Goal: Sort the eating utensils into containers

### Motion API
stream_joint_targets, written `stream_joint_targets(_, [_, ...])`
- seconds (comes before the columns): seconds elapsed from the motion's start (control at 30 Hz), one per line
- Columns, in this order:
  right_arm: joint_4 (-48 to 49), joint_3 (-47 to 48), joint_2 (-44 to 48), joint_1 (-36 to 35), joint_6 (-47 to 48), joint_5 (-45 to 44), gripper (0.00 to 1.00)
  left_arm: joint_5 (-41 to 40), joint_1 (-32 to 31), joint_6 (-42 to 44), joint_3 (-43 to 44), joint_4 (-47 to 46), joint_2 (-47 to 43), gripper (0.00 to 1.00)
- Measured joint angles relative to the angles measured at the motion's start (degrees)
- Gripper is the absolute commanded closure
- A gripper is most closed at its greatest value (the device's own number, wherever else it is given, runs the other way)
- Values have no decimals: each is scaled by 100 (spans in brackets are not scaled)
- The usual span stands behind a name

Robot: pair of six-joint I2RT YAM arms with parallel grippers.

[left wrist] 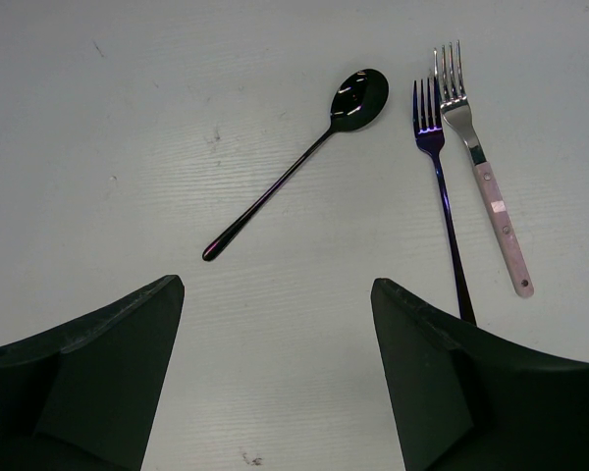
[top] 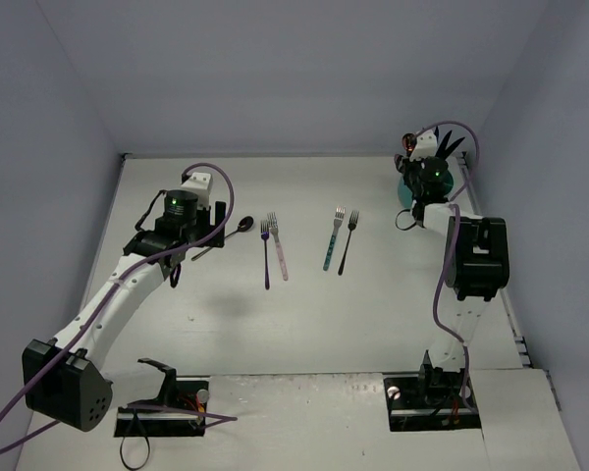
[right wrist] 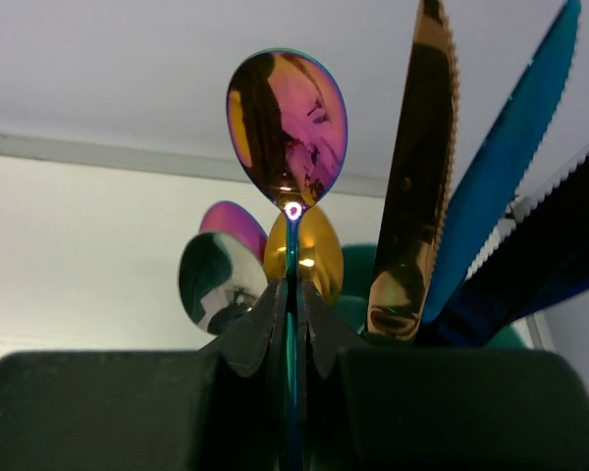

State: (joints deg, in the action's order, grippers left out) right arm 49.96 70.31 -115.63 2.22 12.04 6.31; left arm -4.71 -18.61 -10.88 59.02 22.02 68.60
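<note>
Four forks lie flat on the white surface (top: 304, 314) in the overhead view, in two pairs with their tines pointing far. On the left a dark purple fork (top: 266, 253) lies just beside a pink-handled fork (top: 278, 250). On the right a teal-handled fork (top: 331, 243) lies just beside a black fork (top: 348, 245). Left of them a dark spoon (top: 226, 238) lies at a slant, bowl far and right. Its handle runs near and left towards my left hand (top: 173, 260). My right hand (top: 424, 184) is in the far right corner over the teal caddy (top: 405, 191), with dark knife blades (top: 454, 142) fanning out beyond it. From up here I cannot tell how either hand's fingers are set.

Through my left wrist camera, my left hand (left wrist: 275, 294) is spread wide and holds nothing, its two dark fingers (left wrist: 98, 373) framing bare surface. The dark spoon (left wrist: 294, 167) lies beyond them, touching neither, with its handle tip nearest. Right of it, the dark purple fork (left wrist: 442, 196) and the pink-handled fork (left wrist: 486, 182) lie side by side. The purple fork's handle end passes behind the right-side finger.

Through my right wrist camera, my right hand (right wrist: 293, 319) is clamped on the stem of an iridescent spoon (right wrist: 287, 128), held upright with its bowl on top. Behind it stand a silver spoon (right wrist: 211, 285), a pink spoon (right wrist: 231, 226) and a gold spoon (right wrist: 309, 250). To the right a copper knife (right wrist: 417, 177), a teal knife (right wrist: 501, 167) and dark blue knives (right wrist: 560, 255) lean rightward. A patch of the teal caddy (right wrist: 358, 270) shows between them. I cannot tell whether the iridescent spoon's lower end sits inside it.
</note>
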Motion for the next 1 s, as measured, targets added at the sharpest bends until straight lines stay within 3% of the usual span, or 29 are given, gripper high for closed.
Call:
stream_joint_targets(0.77, [169, -900, 710, 0, -330, 56, 90, -4, 0, 0, 0, 0, -42, 26])
stream_joint_targets(1.0, [127, -980, 714, 3, -449, 55, 98, -7, 0, 0, -2, 0, -48, 26])
